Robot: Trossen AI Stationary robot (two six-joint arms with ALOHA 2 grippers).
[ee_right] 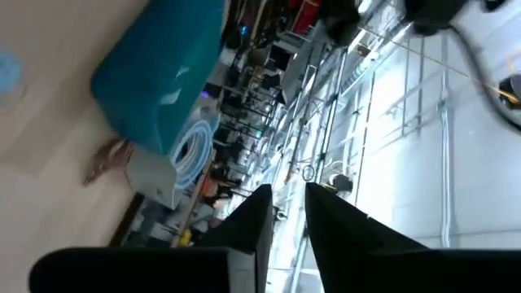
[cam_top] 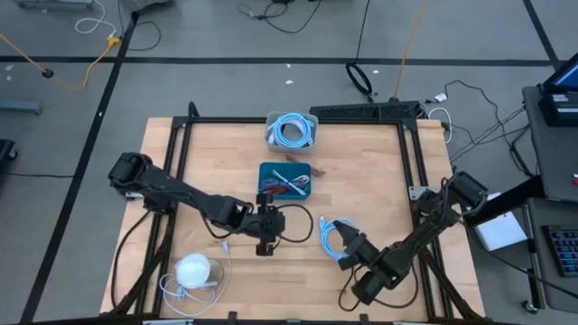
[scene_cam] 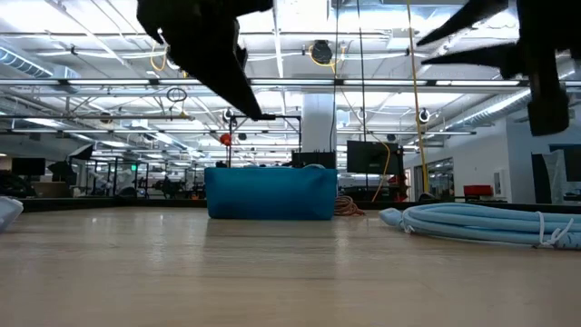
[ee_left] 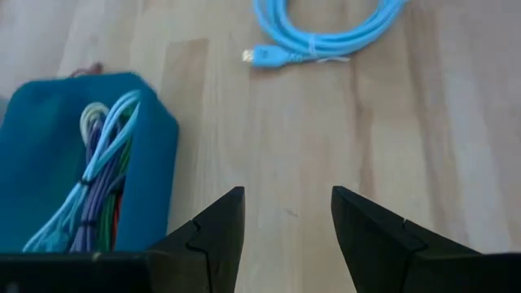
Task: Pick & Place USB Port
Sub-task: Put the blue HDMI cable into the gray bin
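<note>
A light-blue USB cable (cam_top: 334, 236) lies coiled flat on the wooden table — at about four o'clock from the teal bin (cam_top: 285, 180), its plug (ee_left: 254, 55) bare.

White ball (cam_top: 192, 268), wooden table (cam_top: 361, 171)

The wooden table (cam_top: 361, 171) has wide bare areas on its left side and its right side, where a gripper can pass freely. The middle is more crowded. The blue tray (cam_top: 285, 181) full of cables stands in the centre, and the clear container (cam_top: 291, 131) with a coiled cable stands just behind it at the far edge. The left gripper (cam_top: 265, 242) hangs just in front of the tray, with bare wood between its spread fingers (ee_left: 213, 236). The coiled light blue USB cable (cam_top: 332, 236) lies near it, and the right gripper (cam_top: 349, 255) is right beside this coil. A white cable bundle (cam_top: 192, 271) occupies the front left corner.
</note>
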